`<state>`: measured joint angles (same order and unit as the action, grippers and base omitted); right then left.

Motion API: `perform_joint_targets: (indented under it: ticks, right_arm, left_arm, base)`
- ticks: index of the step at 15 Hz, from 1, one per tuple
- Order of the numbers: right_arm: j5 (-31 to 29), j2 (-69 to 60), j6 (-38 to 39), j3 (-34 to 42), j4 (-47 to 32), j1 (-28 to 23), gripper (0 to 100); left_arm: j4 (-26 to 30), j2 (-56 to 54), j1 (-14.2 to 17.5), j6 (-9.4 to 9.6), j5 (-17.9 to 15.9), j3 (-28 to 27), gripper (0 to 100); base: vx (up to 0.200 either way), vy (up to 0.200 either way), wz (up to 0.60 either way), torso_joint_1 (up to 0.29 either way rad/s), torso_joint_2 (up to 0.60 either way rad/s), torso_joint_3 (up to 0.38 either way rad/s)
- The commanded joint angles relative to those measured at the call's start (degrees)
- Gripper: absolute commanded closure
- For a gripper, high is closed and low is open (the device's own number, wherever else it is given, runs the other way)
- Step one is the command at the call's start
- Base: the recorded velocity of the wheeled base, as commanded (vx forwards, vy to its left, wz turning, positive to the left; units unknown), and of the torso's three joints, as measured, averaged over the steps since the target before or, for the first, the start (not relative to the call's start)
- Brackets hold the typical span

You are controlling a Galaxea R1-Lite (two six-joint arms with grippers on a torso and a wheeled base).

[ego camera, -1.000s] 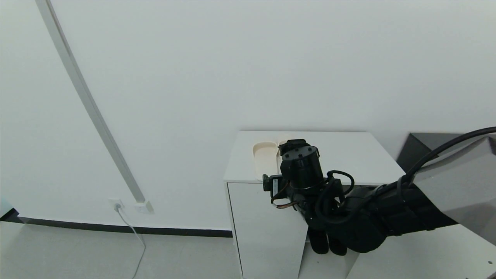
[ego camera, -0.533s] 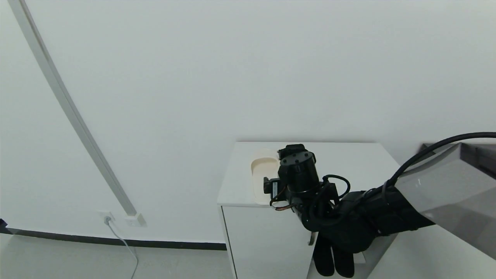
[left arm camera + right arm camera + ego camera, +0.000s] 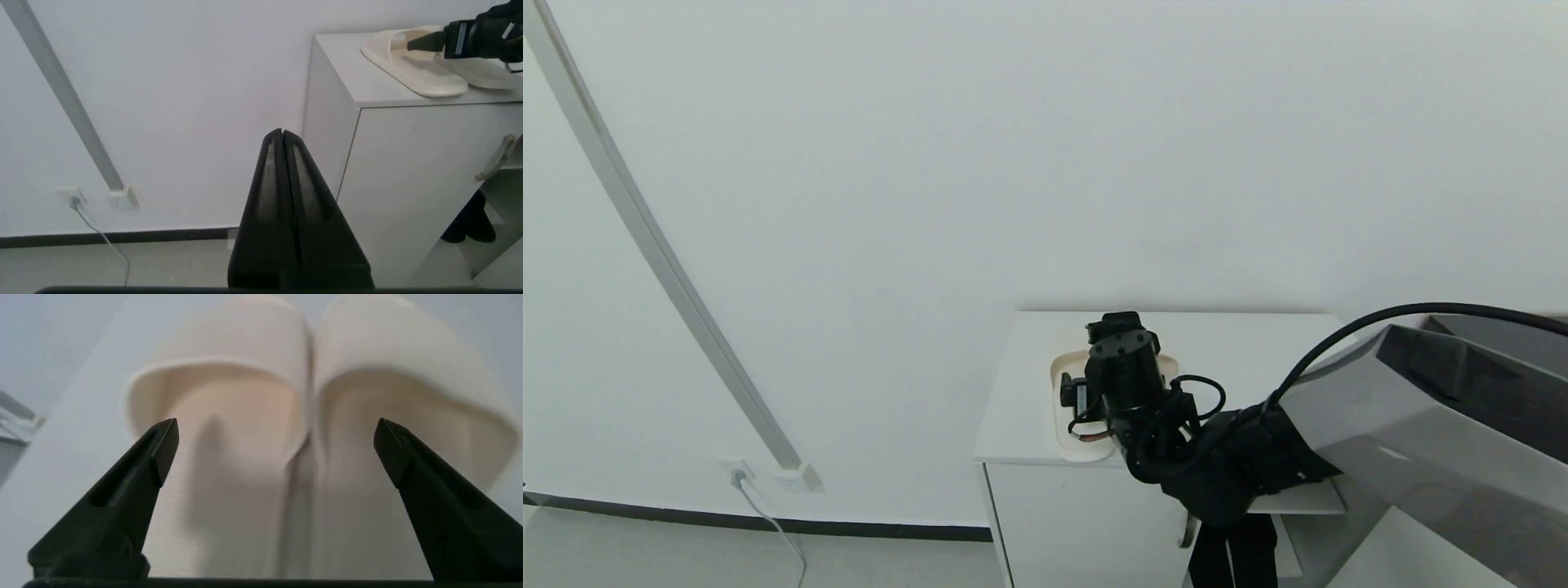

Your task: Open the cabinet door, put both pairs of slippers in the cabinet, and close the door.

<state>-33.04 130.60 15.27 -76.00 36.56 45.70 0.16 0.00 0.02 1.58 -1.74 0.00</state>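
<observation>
A pair of cream slippers (image 3: 310, 457) lies side by side on top of the white cabinet (image 3: 1021, 425). My right gripper (image 3: 274, 449) is open just above them, one black finger (image 3: 151, 457) over each slipper, touching neither. The left wrist view catches that gripper (image 3: 429, 41) at the slippers (image 3: 409, 61). In the head view the right wrist covers the middle of the pair (image 3: 1066, 408). My left gripper (image 3: 283, 163) is shut and empty, low in front of the cabinet's left side. The door handle (image 3: 494, 159) shows, and beyond the door edge black slippers (image 3: 470, 224) sit inside.
A white wall stands behind the cabinet. A grey cable duct (image 3: 645, 237) runs down it to a socket with a white cord (image 3: 739, 478). A dark grey box (image 3: 1503, 343) stands to the cabinet's right. The black slippers (image 3: 1229, 555) show below my right arm.
The head camera has shifted, so the cabinet sits lower in the picture. My right gripper has moved left over the cabinet top, from the right slipper to the middle of the cream pair.
</observation>
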Motion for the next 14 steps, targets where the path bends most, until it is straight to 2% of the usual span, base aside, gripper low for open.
perform_joint_targets:
  ticks: [1, 5, 6, 14]
  right_arm:
    - [-0.01, 3.17, -0.33, -3.28, -0.17, -0.88, 0]
    - [-0.01, 4.84, -1.12, -5.74, -0.17, -2.28, 0]
    - [-0.01, 4.93, -1.74, -6.18, -0.17, -2.55, 100]
    - [-0.1, 4.67, -2.79, -7.41, 0.09, -2.55, 100]
  left_arm:
    - [-0.07, 0.09, 0.06, 0.0, -0.01, 0.0, 100]
    - [0.02, 0.0, 0.06, 0.0, 0.07, 0.0, 100]
    - [0.02, 0.09, 0.06, -0.09, 0.07, 0.0, 100]
    - [-0.07, 0.0, 0.06, -0.18, 0.07, 0.0, 100]
  base:
    - [0.0, 0.0, 0.0, 0.0, 0.0, 0.0]
    - [0.0, 0.0, 0.0, 0.0, 0.0, 0.0]
    - [0.0, 0.0, 0.0, 0.0, 0.0, 0.0]
    - [0.0, 0.0, 0.0, 0.0, 0.0, 0.0]
